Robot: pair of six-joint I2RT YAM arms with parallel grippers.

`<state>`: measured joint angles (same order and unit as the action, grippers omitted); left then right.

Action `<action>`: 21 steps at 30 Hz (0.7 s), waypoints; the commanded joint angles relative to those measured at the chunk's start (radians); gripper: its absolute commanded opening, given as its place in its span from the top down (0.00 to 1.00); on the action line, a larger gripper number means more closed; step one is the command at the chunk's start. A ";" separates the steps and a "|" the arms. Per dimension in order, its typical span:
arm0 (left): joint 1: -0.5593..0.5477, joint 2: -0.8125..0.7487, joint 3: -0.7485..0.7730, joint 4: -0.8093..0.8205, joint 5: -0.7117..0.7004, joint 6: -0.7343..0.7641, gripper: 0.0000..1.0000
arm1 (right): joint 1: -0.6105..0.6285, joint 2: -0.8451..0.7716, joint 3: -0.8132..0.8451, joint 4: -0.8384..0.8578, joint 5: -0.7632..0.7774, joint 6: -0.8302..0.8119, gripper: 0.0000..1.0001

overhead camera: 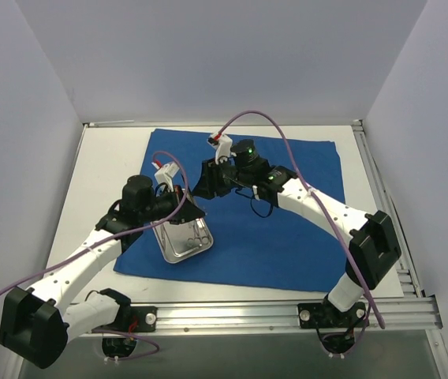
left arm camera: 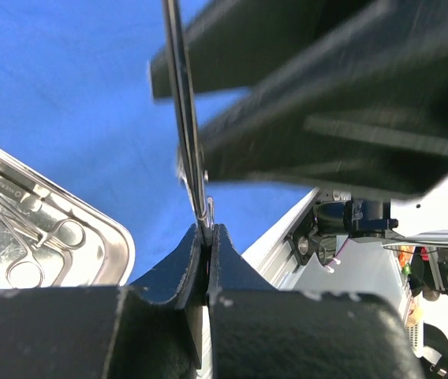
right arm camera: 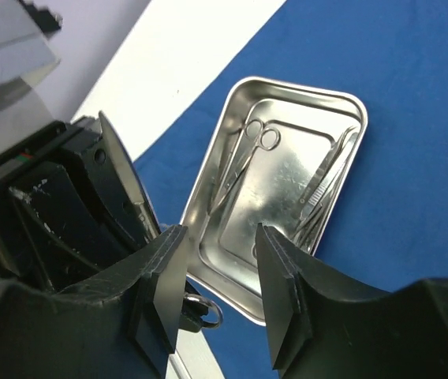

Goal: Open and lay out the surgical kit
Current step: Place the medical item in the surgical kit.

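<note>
- Left of centre, top view: shiny rectangular steel tray (overhead camera: 183, 243) on royal-blue cloth wrap (overhead camera: 287, 229).
- Left hand (left arm camera: 207, 233) clamps thin metal instrument (left arm camera: 183, 118); right hand (right arm camera: 221, 230) half parted.
- Likely handover; next, lay instrument on cloth.

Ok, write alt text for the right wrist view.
A shiny steel tray holding scissors and other thin instruments lies on blue cloth. The right hand, open, fills the foreground beside the left hand.
</note>
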<state>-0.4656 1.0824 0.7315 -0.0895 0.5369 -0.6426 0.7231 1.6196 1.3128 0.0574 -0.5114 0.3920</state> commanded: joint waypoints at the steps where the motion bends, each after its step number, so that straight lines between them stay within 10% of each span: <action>1: -0.007 0.004 0.062 -0.001 -0.020 0.023 0.98 | 0.036 -0.010 0.062 -0.053 0.085 -0.080 0.61; 21: -0.007 0.034 0.074 -0.044 -0.051 0.052 0.98 | 0.090 -0.090 0.086 -0.106 0.159 -0.105 0.64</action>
<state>-0.4698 1.1088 0.7555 -0.1394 0.4973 -0.6151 0.8009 1.5791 1.3453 -0.0547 -0.3553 0.3042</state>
